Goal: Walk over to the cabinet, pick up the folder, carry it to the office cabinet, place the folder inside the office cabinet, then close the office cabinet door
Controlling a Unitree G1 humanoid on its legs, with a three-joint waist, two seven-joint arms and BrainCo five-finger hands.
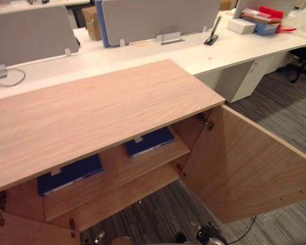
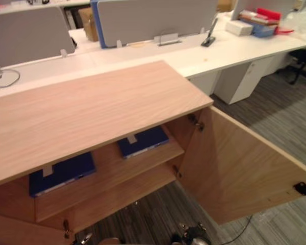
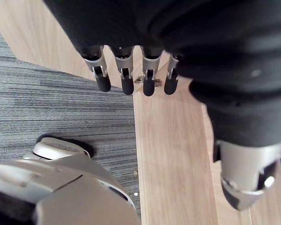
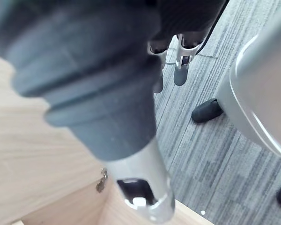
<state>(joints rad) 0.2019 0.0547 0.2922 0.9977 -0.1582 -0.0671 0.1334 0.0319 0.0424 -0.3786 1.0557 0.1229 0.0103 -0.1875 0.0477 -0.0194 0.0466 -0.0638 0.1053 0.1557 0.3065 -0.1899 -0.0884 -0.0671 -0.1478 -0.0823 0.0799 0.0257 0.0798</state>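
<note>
Both head eyes overlook the cabinet (image 1: 102,107); wrist cameras face the carpet (image 3: 61,108).

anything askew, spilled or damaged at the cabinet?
Nothing stands out. The cabinet looks intact, the right door hangs wide open, and the left blue folder and right blue folder lie flat on the shelf. No spill or damage visible on the carpet.

The office cabinet (image 1: 92,112) stands near, with its right door (image 1: 245,163) swung open toward the near right. On its upper shelf (image 1: 117,168) lie 2 folders, well apart: the left folder (image 1: 71,174) and the right folder (image 1: 150,141). Behind the cabinet runs a desk (image 1: 234,48) carrying 2 screens, the left screen (image 1: 30,33) and the right screen (image 1: 158,18). A cardboard box (image 1: 93,23) sits between them, and stacked boxes (image 1: 260,20) lie at the far right.
</note>
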